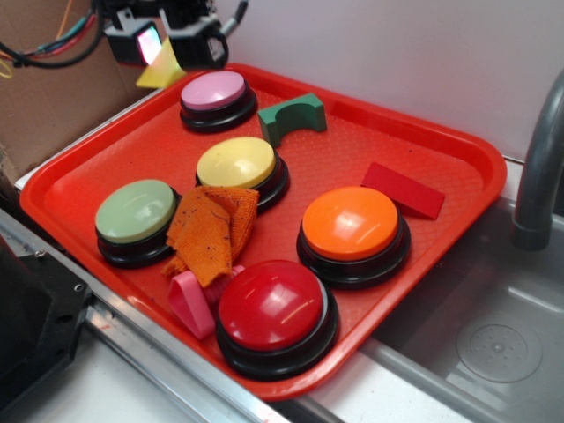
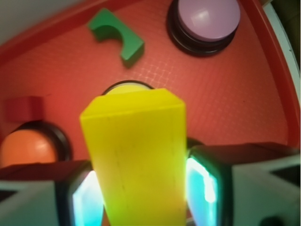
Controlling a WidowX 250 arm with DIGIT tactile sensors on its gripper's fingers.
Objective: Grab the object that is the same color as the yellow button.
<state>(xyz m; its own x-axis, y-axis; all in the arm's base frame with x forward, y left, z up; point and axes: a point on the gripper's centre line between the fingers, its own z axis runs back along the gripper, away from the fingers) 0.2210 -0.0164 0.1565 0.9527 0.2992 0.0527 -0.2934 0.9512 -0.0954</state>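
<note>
The yellow wedge block (image 1: pixel 161 72) hangs in the air over the tray's far left corner, clamped between my gripper's (image 1: pixel 169 44) two fingers. In the wrist view the same block (image 2: pixel 138 160) fills the centre, with a glowing pad (image 2: pixel 203 186) pressed against each side. The yellow button (image 1: pixel 236 164) sits on its black base near the tray's middle; only its top edge (image 2: pixel 125 88) peeks out above the block in the wrist view.
On the red tray (image 1: pixel 449 141) stand a pink button (image 1: pixel 214 92), a light green button (image 1: pixel 136 212), an orange button (image 1: pixel 351 224) and a red button (image 1: pixel 272 305). A green arch block (image 1: pixel 292 115), red wedge (image 1: pixel 403 189), orange cloth (image 1: pixel 210 231) and pink piece (image 1: pixel 190 302) lie around. A sink (image 1: pixel 493 344) is at right.
</note>
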